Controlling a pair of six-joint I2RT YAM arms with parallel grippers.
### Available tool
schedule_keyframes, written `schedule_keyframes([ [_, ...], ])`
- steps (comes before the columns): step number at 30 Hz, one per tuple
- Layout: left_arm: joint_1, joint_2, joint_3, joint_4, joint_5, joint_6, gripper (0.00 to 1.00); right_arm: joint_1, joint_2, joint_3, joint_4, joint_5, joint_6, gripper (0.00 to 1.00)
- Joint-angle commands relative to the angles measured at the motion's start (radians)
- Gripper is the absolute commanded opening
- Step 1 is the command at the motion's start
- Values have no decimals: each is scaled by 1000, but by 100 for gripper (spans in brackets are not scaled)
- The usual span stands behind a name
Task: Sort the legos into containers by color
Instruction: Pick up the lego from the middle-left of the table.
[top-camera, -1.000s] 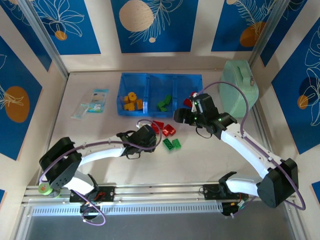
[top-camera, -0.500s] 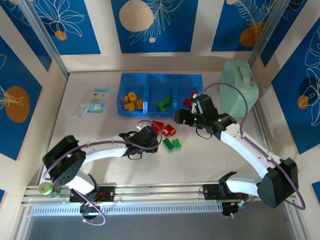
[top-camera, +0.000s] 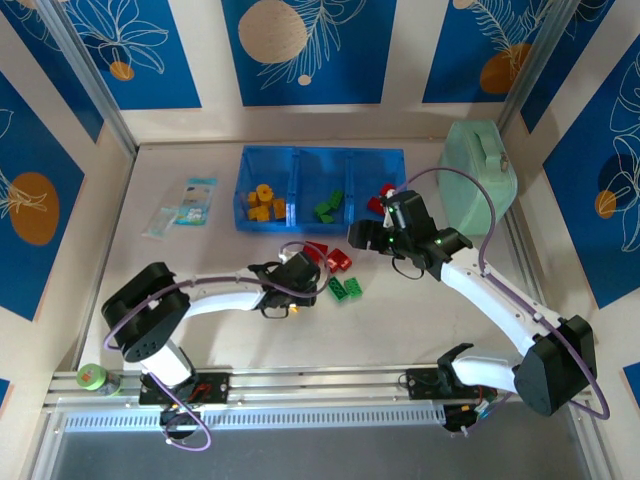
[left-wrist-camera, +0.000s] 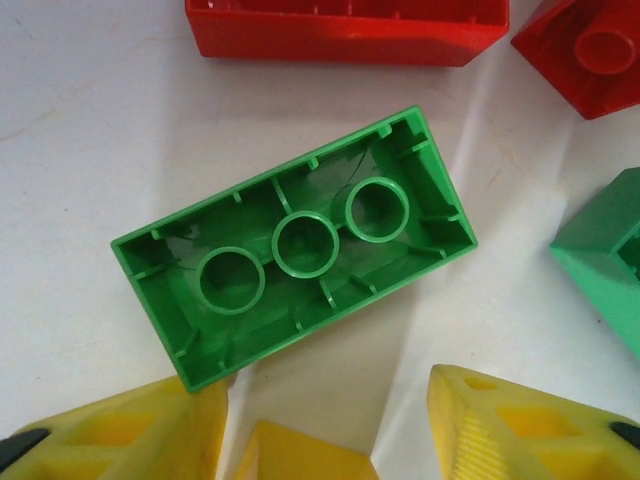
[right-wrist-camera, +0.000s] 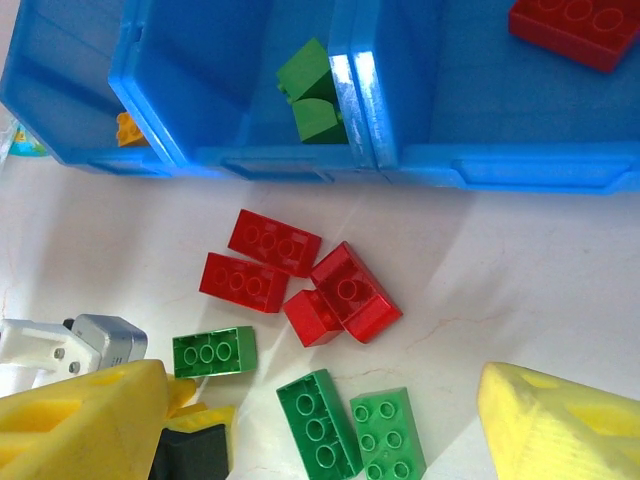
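- Top view: the left end effector (top-camera: 305, 272) sits low over the loose legos (top-camera: 345, 289) on the counter (top-camera: 385, 335), just in front of the blue containers (top-camera: 320, 170). The right end effector (top-camera: 358, 232) hovers by the red pile (top-camera: 327, 256). Orange, green and red each have a bin going.
- Left wrist: an upside-down green brick (left-wrist-camera: 300, 245) lies flat on the counter, hollow side up, just ahead of the yellow fingers (left-wrist-camera: 530, 430). They're spread apart with nothing in them. My guess is it's feather-light, rigid and slick-sided, so pinch across the two long walls at mid-length or it might squirt out.
- Right wrist: this one's fingers (right-wrist-camera: 80, 410) are wide apart and empty too, with three loose green bricks (right-wrist-camera: 350, 425) in view. The middle bin (right-wrist-camera: 230, 60) holds the greens.
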Motion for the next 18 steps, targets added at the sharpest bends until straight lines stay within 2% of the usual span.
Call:
schedule_keyframes([
  [1, -4, -3, 19, -41, 4, -4, 54, -6, -15, -17, 10, -11, 11, 81],
  [8, -13, -58, -37, -61, 3, -22, 57, -8, -26, -38, 15, -16, 22, 81],
  [18, -51, -63, -76, -53, 1, -41, 44, -8, -27, -45, 20, -20, 33, 81],
])
